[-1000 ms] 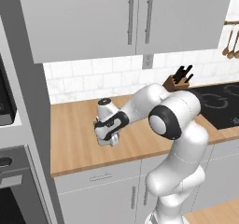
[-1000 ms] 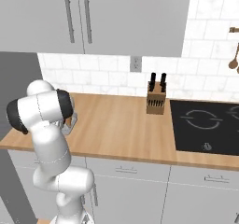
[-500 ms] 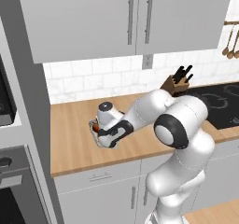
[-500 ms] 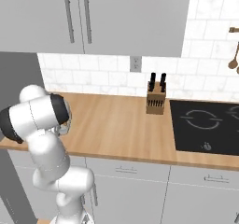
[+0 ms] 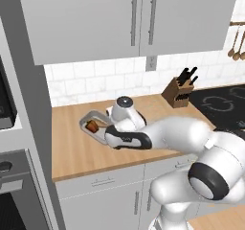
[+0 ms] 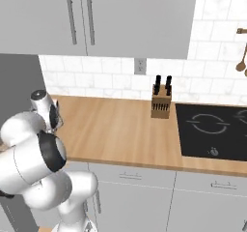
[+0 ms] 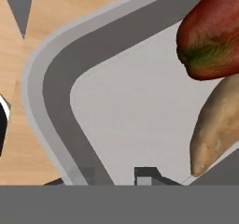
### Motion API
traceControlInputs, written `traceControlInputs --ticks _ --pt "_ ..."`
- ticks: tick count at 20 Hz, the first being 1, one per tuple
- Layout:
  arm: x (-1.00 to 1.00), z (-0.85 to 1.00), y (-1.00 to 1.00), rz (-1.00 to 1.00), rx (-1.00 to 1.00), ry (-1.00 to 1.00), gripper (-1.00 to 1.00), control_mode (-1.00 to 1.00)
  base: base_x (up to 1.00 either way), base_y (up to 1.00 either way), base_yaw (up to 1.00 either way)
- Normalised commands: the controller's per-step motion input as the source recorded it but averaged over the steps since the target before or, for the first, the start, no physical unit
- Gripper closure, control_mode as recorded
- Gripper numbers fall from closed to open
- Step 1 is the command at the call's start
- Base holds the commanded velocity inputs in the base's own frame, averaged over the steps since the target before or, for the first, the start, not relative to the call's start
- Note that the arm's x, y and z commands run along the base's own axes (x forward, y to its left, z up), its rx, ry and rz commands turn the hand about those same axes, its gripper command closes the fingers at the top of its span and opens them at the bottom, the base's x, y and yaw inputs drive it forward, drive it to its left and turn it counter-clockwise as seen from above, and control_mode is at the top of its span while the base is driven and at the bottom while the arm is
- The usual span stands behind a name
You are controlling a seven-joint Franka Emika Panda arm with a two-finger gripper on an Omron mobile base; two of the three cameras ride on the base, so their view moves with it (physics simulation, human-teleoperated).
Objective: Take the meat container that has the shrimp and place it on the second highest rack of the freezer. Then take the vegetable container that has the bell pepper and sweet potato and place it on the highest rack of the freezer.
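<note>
The vegetable container (image 5: 89,117) is a shallow grey tray low over the wooden counter (image 5: 72,152), left of my hand. Up close, the dark red bell pepper (image 7: 212,36) with its green stem and the tan sweet potato (image 7: 217,125) lie against the tray's right side, and its rim (image 7: 39,78) curves around the left. My gripper (image 7: 112,177) is shut on the tray's near rim, one finger inside and one outside. From the left base camera, the gripper (image 5: 104,131) sits at the tray's near edge and the pepper (image 5: 91,126) shows in it. Shrimp, freezer and racks are out of view.
A knife block (image 5: 181,91) (image 6: 160,100) stands by the tiled wall and a black cooktop (image 6: 212,129) lies to the right. A tall grey panel (image 5: 33,104) and the oven (image 5: 7,104) bound the counter's left end. Upper cabinets (image 5: 134,18) hang overhead.
The arm's elbow has dropped and swung back toward the cameras. The tray with the pepper, hidden behind the hand a second ago, now shows to its left.
</note>
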Motion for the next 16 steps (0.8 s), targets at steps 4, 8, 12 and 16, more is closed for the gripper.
traceControlInputs --ticks 4,8,12,16 --pt "-0.84 1.00 -0.35 0.00 0.24 0.01 1.00 -1.00 0.00 0.00 0.00" --pt "-0.97 1.00 -0.51 0.00 0.11 0.03 1.00 -1.00 0.00 0.00 0.00" --pt "-1.00 1.00 -0.64 -0.04 0.03 0.08 1.00 -1.00 0.00 0.00 0.00" --pt "-1.00 0.82 -0.65 -0.07 0.00 0.12 1.00 -1.00 0.00 0.00 0.00"
